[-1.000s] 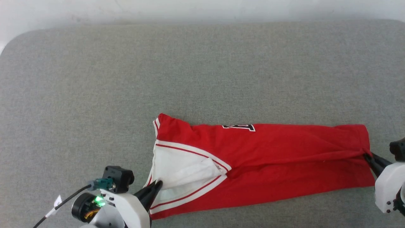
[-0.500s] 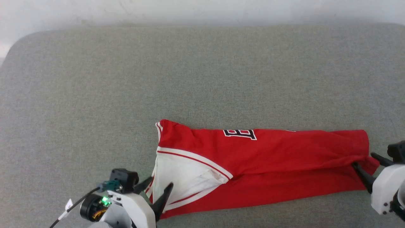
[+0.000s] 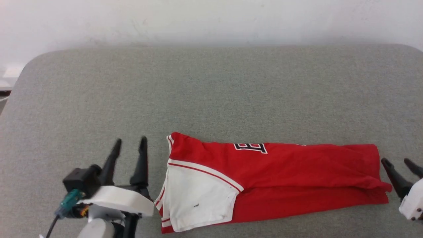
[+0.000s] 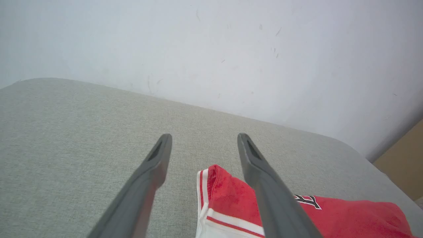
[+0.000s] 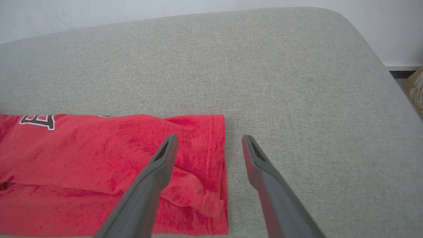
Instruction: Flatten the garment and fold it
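Note:
The garment [image 3: 281, 175] is a red T-shirt with a white sleeve, folded into a long strip on the grey padded table; part of its black-and-white lettering [image 3: 250, 147] shows at the far edge. The left gripper [image 3: 130, 145] stands open just left of the sleeve end, clear of the cloth. In the left wrist view the striped trim of the garment [image 4: 228, 198] lies between and below the open left gripper [image 4: 203, 140]. The right gripper [image 3: 398, 162] is open at the hem end. In the right wrist view the right gripper [image 5: 208, 140] hovers over the hem of the garment [image 5: 211, 148].
The grey padded table [image 3: 211, 92] stretches far beyond the shirt towards a white wall [image 3: 211, 19]. Its rounded corners show at back left and back right. A brown box [image 4: 403, 158] stands past the table's right edge in the left wrist view.
Both grippers have opened and let go of the shirt, then drawn back from it. The white sleeve now lies flat. The head camera has tilted, showing more of the wall.

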Tool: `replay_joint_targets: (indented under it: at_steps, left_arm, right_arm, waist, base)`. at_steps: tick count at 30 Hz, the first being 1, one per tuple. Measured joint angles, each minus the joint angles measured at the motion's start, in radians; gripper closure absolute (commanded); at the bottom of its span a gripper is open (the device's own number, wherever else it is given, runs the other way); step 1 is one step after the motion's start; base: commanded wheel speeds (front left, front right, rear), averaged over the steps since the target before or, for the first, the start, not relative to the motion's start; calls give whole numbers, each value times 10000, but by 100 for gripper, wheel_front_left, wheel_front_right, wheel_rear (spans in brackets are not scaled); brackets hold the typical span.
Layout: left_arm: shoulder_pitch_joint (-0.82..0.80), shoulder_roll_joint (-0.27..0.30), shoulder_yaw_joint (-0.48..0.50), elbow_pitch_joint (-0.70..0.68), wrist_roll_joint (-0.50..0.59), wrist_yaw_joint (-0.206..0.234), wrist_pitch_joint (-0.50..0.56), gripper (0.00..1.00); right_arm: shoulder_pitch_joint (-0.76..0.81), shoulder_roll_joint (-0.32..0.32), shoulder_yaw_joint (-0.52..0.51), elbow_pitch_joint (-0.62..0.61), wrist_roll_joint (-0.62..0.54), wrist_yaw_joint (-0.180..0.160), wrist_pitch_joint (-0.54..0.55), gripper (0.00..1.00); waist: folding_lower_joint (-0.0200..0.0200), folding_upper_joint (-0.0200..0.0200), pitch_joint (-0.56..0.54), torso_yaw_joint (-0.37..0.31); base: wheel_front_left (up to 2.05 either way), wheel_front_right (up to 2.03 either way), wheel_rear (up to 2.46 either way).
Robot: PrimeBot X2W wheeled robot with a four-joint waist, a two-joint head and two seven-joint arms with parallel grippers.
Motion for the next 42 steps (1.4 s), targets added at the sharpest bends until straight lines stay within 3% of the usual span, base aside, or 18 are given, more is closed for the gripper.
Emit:
replay_joint_targets:
  at_steps: [5,16,20,26,27,28,37,42]
  left_arm:
    - [607,-957,1553,-736,1471,-36,-13,0]
    - [1453,-2426,3141,-1430,4278,-1267,-13,0]
    - [1453,-2679,3310,-1361,4658,-1661,-13,0]
    - [1423,-2838,3517,-1283,4824,-1935,-13,0]
    - [1400,-2849,3534,-1269,4846,-1937,-13,0]
    - [1374,-2865,3555,-1256,4867,-1950,-13,0]
    - [1365,-2874,3697,-1110,4882,-2011,-13,0]
    - [1367,-2878,3753,-1058,4861,-2015,-13,0]
  right_arm:
    - [381,1260,-1233,196,-466,-2,508,0]
    - [404,3097,-3716,721,-2328,-8,1632,0]
    - [381,3475,-3975,871,-2558,-8,2013,0]
    - [215,3459,-3985,1129,-2640,-12,2215,0]
    - [194,3427,-3931,1156,-2608,-13,2247,29]
    - [192,3373,-3850,1160,-2579,-27,2253,100]
    - [132,3258,-3344,1283,-2278,-54,1580,100]
    - [122,3204,-3889,1342,-2598,10,1143,100]
  waist:
    - [0,0,41,169]
    - [1,0,329,597]
    - [1,0,521,757]
    - [1,0,833,970]
    - [1,0,879,1001]
    - [0,1,921,1030]
    - [1,0,833,1006]
    - [1,0,644,848]
  base:
    - [0,0,0]
    - [0,0,0]
    - [0,0,0]
    - [0,0,0]
    - [0,0,0]
    - [0,0,0]
    - [0,0,0]
    - [0,0,0]
